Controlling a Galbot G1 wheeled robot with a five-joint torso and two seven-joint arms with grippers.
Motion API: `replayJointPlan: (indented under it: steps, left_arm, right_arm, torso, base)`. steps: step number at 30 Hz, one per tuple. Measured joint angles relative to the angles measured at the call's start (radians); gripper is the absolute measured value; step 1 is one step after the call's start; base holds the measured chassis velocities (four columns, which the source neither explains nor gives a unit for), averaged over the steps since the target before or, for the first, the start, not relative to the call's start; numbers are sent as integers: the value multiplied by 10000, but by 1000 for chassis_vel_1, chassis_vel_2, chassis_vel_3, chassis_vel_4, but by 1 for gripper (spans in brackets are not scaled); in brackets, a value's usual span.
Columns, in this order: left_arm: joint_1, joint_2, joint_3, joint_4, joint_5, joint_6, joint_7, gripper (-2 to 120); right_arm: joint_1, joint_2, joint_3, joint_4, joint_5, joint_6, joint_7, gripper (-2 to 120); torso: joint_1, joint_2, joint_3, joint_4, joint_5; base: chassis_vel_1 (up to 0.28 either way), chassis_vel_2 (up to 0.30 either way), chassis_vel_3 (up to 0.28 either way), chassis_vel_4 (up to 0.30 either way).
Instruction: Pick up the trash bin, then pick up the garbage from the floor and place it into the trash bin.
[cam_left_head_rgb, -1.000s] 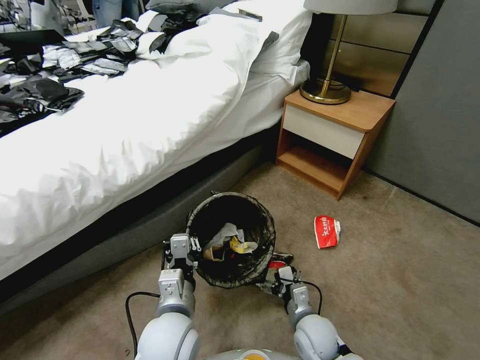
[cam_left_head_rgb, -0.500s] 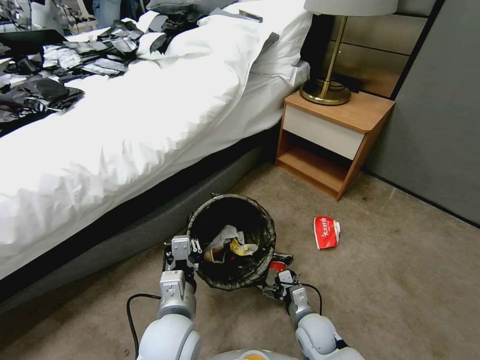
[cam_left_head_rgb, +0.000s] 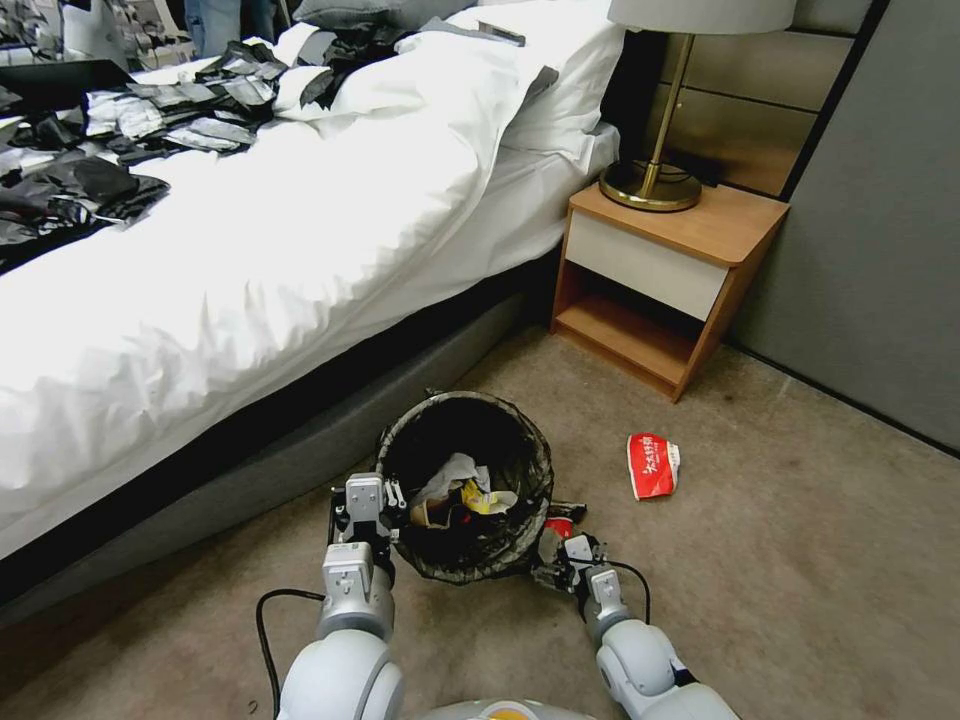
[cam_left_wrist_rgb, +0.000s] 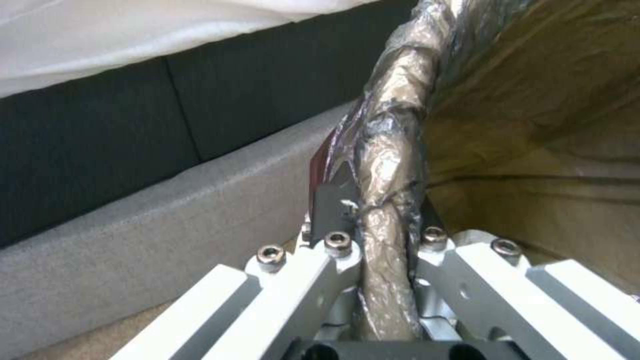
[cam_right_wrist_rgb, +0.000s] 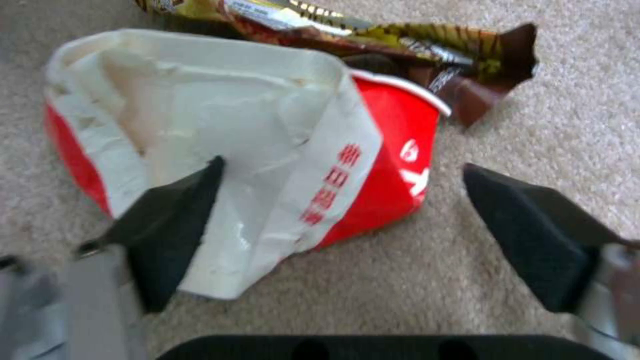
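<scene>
The bin (cam_left_head_rgb: 466, 485) stands on the carpet (cam_left_head_rgb: 800, 580) just beside the grey bed base (cam_left_head_rgb: 250, 470), its dark liner folded over the rim. Inside lie a crumpled white tissue (cam_left_head_rgb: 452, 473) and a yellow wrapper (cam_left_head_rgb: 487, 497). The left gripper (cam_left_head_rgb: 372, 500) is clamped on the bin's near-left rim; in the left wrist view its fingers (cam_left_wrist_rgb: 333, 210) pinch the liner-wrapped rim (cam_left_wrist_rgb: 390, 165) between them, one outside the wall and one inside.

On the carpet at the bin's near-right side lies a crushed red-and-white cup (cam_right_wrist_rgb: 240, 150), open mouth turned toward the wrist camera, with a brown-and-yellow wrapper (cam_right_wrist_rgb: 400, 40) touching its far edge. In the head view this cup (cam_left_head_rgb: 556, 526) shows as a red patch against the bin's wall. The right gripper (cam_left_head_rgb: 560, 560) hangs low over it with its jaws spread wide. In the right wrist view one dark fingertip (cam_right_wrist_rgb: 173, 220) lies over the cup's pale inside, and the other (cam_right_wrist_rgb: 527, 225) stands over bare carpet, apart from the cup's red side. Whether either tip touches the cup cannot be told.

Farther right, well apart from the bin, a second red-and-white wrapper (cam_left_head_rgb: 652, 464) lies flat on the carpet, in front of the wooden nightstand (cam_left_head_rgb: 670, 280). A brass lamp (cam_left_head_rgb: 655, 150) stands on the nightstand. The bed's white duvet (cam_left_head_rgb: 250, 250) hangs over the base, with dark items (cam_left_head_rgb: 90, 170) strewn across its far part.
</scene>
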Motion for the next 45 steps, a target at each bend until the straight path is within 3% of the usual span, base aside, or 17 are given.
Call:
replayJointPlan:
  steps: [11, 28, 45]
  left_arm:
    - [11, -13, -24, -3, 2, -5, -11, 0]
    - [-24, -5, -2, 0, -1, -6, -32, 0]
    - [-75, 28, 48, 98, -21, -10, -50, 0]
  right_arm:
    - [217, 116, 35, -474, -116, 312, -94, 40]
    - [227, 127, 173, -569, -238, 552, -107, 1]
    - [18, 121, 588, -412, -376, 1103, -38, 0]
  torso:
    - [0, -1, 0, 3, 5]
    - [0, -3, 1, 5, 18]
    - [1, -5, 2, -1, 8]
  base:
    - [0, 0, 0, 0]
    - [0, 0, 0, 0]
    - [0, 0, 0, 0]
